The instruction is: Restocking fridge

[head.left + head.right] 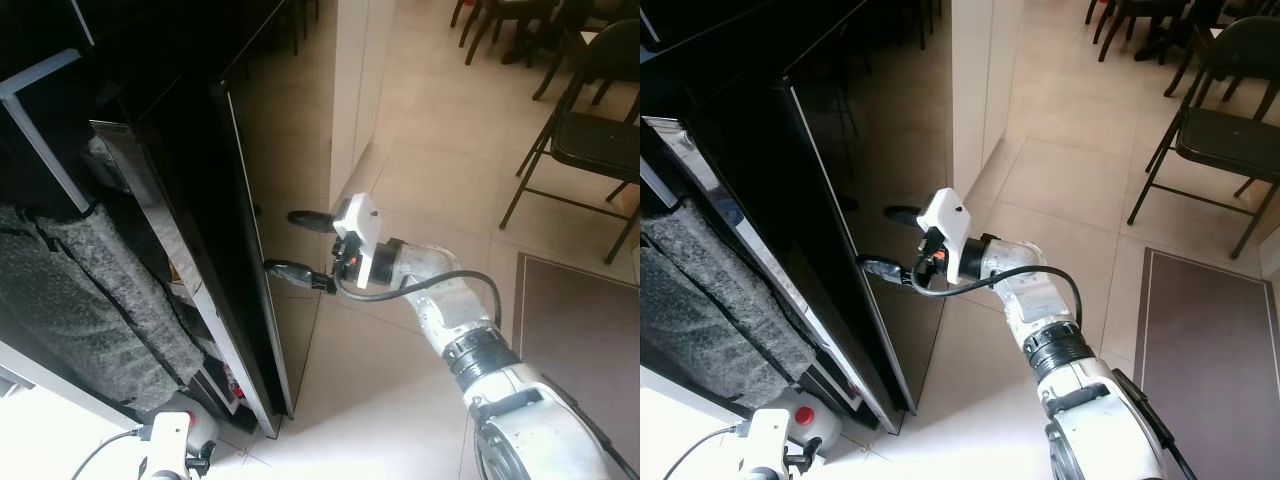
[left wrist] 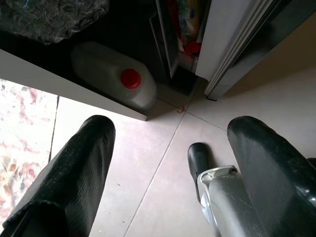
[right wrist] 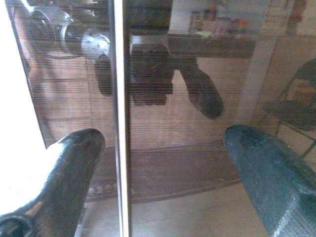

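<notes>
Against the glossy black fridge door (image 1: 215, 230), which stands ajar, the right gripper (image 1: 283, 242) is held out level from its silver arm, its 2 black fingers (image 1: 308, 219) spread wide apart with nothing between them. The fingertips are at or very near the door's dark face; the right wrist view shows them mirrored in that surface, with the door's pale vertical edge strip (image 3: 121, 118) running between the jaws nearer one finger. Whether a tip actually touches the door cannot be told.

The door's free edge juts out toward the tiled floor (image 1: 420, 160), its lower corner close above the tiles. Behind that edge the door's inner shelves (image 1: 195, 300) hold packed goods too dim to name. To the robot's left of the fridge hangs a grey quilted cover (image 1: 90, 300).

To the right of the arm the floor lies open up to a dark mat (image 1: 580, 330) and a black folding chair (image 1: 590, 140), both well apart from the door. A white wall corner (image 1: 350, 90) stands just beyond the door's far side.

Low on the left, the left gripper (image 2: 168, 148) points at the floor with its 2 jaws apart and empty. Beyond them a translucent jug with a red cap (image 2: 116, 81) lies tucked under a ledge just beside the fridge's foot.
</notes>
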Tool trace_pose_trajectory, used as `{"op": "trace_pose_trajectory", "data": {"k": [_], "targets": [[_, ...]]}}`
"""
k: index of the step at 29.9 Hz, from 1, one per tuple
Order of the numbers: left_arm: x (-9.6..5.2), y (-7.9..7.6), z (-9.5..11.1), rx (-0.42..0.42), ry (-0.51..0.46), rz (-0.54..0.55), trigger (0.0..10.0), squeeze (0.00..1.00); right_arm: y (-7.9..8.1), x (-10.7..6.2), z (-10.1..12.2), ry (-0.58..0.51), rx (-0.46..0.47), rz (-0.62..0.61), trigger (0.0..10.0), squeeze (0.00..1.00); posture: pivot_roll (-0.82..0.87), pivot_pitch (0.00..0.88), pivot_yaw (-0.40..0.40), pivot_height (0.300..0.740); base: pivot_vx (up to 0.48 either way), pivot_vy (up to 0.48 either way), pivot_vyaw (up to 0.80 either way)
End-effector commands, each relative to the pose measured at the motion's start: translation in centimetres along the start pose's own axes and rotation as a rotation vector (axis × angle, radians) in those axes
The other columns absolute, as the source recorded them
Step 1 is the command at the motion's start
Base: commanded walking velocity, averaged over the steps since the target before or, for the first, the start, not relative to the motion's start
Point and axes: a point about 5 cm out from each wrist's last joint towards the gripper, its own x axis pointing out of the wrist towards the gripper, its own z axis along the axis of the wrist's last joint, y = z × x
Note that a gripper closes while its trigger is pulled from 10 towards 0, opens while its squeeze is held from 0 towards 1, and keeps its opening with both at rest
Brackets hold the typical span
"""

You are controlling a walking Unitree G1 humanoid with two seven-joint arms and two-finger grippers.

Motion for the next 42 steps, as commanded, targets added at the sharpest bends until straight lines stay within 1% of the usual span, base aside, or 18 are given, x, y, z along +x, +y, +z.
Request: {"op": "trace_pose_trajectory", "data": {"k": [1, 2, 4, 8, 13, 17, 19, 20, 23, 24, 25, 26, 29, 32, 38, 42], "targets": [[-0.1, 0.3, -0.3, -0.005, 0.003, 0.014, 10.0, 0.0, 0.0, 0.6, 0.4, -0.003, -0.021, 0.03, 10.0, 0.0, 0.0, 0.092, 0.032, 0.74, 0.0, 0.0, 0.0], [-0.1, 0.3, -0.3, -0.005, 0.003, 0.014, 10.0, 0.0, 0.0, 0.6, 0.4, -0.003, -0.021, 0.03, 10.0, 0.0, 0.0, 0.092, 0.032, 0.74, 0.0, 0.0, 0.0], [-0.1, 0.4, -0.3, -0.004, 0.003, 0.014, 10.0, 0.0, 0.1, 1.2, 0.7, -0.012, -0.025, 0.05, 10.0, 0.0, 0.0, 0.092, 0.032, 0.74, 0.0, 0.0, 0.0], [-0.1, 0.4, -0.3, -0.003, 0.003, 0.016, 10.0, 0.0, 0.1, 1.7, 1.1, -0.024, -0.022, 0.065, 10.0, 0.0, 0.0, 0.087, 0.034, 0.74, 0.0, 0.0, 0.0], [-0.1, 0.4, -0.2, -0.005, 0.0, 0.018, 10.0, 0.0, 0.1, 3.3, 1.9, -0.045, -0.02, 0.075, 10.0, 0.0, 0.01, 0.076, 0.031, 0.74, 0.0, 0.0, 0.0], [-0.1, 0.3, -0.1, -0.006, -0.001, 0.017, 10.0, 0.0, 0.2, 4.0, 2.3, -0.053, -0.022, 0.077, 10.0, 0.0, 0.01, 0.069, 0.03, 0.74, 0.0, 0.0, 0.0], [0.0, 0.2, 0.0, -0.006, -0.003, 0.017, 10.0, 0.0, 0.1, 4.9, 2.8, -0.038, -0.032, 0.053, 10.0, 0.0, 0.01, 0.065, 0.028, 0.74, 0.0, 0.0, 0.0], [0.0, 0.2, 0.0, -0.006, -0.003, 0.016, 10.0, 0.0, 0.1, 5.0, 2.8, -0.037, -0.032, 0.052, 10.0, 0.0, 0.01, 0.065, 0.028, 0.74, 0.0, 0.0, 0.0], [0.0, 0.1, 0.0, -0.005, -0.004, 0.016, 10.0, 0.0, 0.0, 5.9, 3.1, -0.008, -0.049, 0.015, 10.0, 0.0, 0.01, 0.061, 0.027, 0.74, 0.0, 0.0, 0.0], [0.0, 0.1, 0.1, -0.004, -0.006, 0.016, 10.0, 0.0, 0.2, 6.5, 3.3, 0.008, -0.06, 0.021, 10.0, 0.0, 0.02, 0.052, 0.025, 0.74, 0.0, 0.0, 0.0], [0.0, 0.1, 0.1, -0.004, -0.006, 0.016, 10.0, 0.0, 0.2, 6.5, 3.3, 0.008, -0.06, 0.021, 10.0, 0.0, 0.02, 0.052, 0.025, 0.74, 0.0, 0.0, 0.0], [0.0, 0.2, 0.1, -0.003, -0.008, 0.017, 10.0, 0.0, 0.6, 7.4, 3.7, 0.019, -0.069, 0.023, 10.0, 0.0, 0.02, 0.052, 0.025, 0.74, 0.0, 0.0, 0.0], [0.0, 0.3, 0.2, 0.0, -0.01, 0.018, 10.0, 0.0, 1.3, 8.8, 4.2, 0.021, -0.06, 0.037, 10.0, 0.0, 0.03, 0.042, 0.024, 0.74, 0.0, 0.0, 0.0], [0.0, 0.4, 0.2, 0.002, -0.011, 0.021, 10.0, 0.0, 2.4, 10.3, 4.5, 0.034, -0.065, 0.058, 10.0, 0.0, 0.04, 0.036, 0.024, 0.74, 0.0, 0.0, 0.0], [0.0, 0.4, 0.1, 0.002, -0.012, 0.023, 10.0, 0.0, 3.6, 12.2, 5.1, 0.047, -0.062, 0.055, 10.0, 0.0, 0.06, 0.018, 0.021, 0.74, 0.0, 0.0, 0.0], [0.0, 0.4, 0.0, 0.004, -0.01, 0.022, 10.0, 0.0, 4.0, 12.7, 5.3, 0.046, -0.054, 0.06, 10.0, 0.0, 0.06, 0.011, 0.023, 0.74, 0.0, 0.0, 0.0]]}}
